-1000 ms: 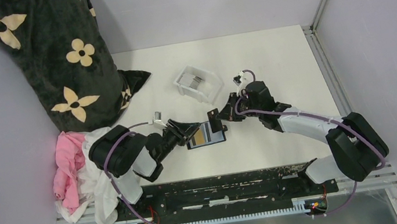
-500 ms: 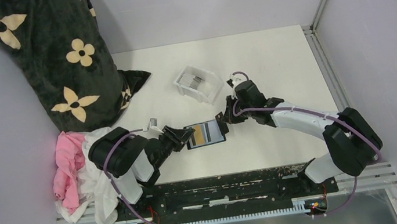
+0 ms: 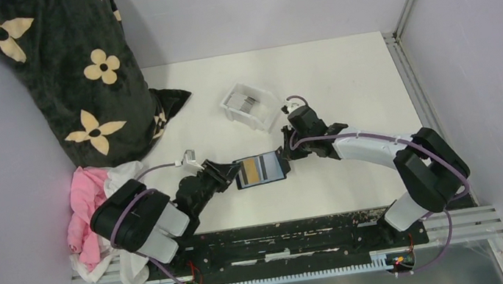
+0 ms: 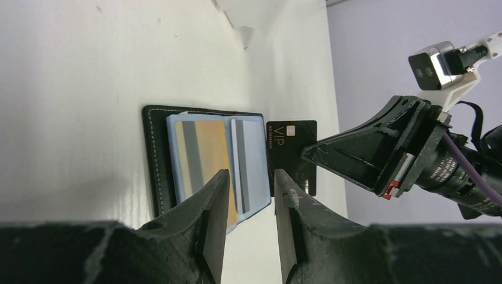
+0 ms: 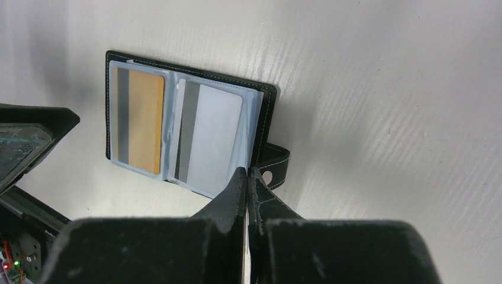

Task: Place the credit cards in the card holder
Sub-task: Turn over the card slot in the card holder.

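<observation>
On the left, my left claw [image 4: 250, 192] sits narrow at the edge of the open card holder [image 4: 155, 155] on the table [image 4: 89, 71]. The right claw [image 5: 247, 175] is pinching a black card [image 4: 293, 142] beside it. Bad angle and it'll snag, shoving the holder away.

the top view looks down from high at the near edge over the whole counter [image 3: 342, 70]. both wrist views sit low and close, facing each other across the open card holder [image 4: 204, 154], shared by all three.
</observation>
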`<state>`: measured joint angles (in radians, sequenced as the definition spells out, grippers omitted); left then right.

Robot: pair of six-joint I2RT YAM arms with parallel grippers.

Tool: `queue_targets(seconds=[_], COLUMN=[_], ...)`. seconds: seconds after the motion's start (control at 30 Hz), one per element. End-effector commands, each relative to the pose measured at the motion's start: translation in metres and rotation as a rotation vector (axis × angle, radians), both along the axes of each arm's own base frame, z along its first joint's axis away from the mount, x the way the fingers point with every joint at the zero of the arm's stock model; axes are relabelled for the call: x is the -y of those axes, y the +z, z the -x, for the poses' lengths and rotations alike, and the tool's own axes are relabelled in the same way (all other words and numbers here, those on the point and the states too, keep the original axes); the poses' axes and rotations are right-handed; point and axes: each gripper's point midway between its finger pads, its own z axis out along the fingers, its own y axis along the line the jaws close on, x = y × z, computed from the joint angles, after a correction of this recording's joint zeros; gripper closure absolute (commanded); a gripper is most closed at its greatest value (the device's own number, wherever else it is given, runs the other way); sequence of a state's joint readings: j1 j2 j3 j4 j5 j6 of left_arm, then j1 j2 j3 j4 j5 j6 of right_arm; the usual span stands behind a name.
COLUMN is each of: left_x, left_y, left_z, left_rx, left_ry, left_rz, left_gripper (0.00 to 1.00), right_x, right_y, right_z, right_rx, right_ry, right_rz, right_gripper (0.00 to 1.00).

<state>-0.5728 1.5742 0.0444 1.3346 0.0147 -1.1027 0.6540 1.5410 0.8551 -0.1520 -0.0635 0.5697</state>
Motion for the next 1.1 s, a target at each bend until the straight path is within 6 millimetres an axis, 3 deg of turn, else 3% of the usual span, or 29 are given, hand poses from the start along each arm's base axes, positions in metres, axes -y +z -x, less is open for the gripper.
queue_targets(seconds=[0.0,0.6,1.07], left_x=[-0.014,-0.029,-0.030], left_y=[-0.011,-0.038,-0.040], left_z=[-0.003,0.002,0.004], left_rx=[0.013,-0.074,-0.092], left_ry=[0.037,0.076,0.081], left_rz=[-0.124,-0.262,-0.293], left_gripper=[0.60,0.64,0.65], right_x=[-0.009,-0.017,-0.012], right_y=[0.017,0.020,0.031], right_z=[-0.018,-0.020,-0.021], right_rx=[0.071,0.050,0.068], right_ry=[-0.013,-0.028,-0.055], right_rz=[-0.011,-0.053,-0.052], right_gripper=[0.99,0.99,0.99])
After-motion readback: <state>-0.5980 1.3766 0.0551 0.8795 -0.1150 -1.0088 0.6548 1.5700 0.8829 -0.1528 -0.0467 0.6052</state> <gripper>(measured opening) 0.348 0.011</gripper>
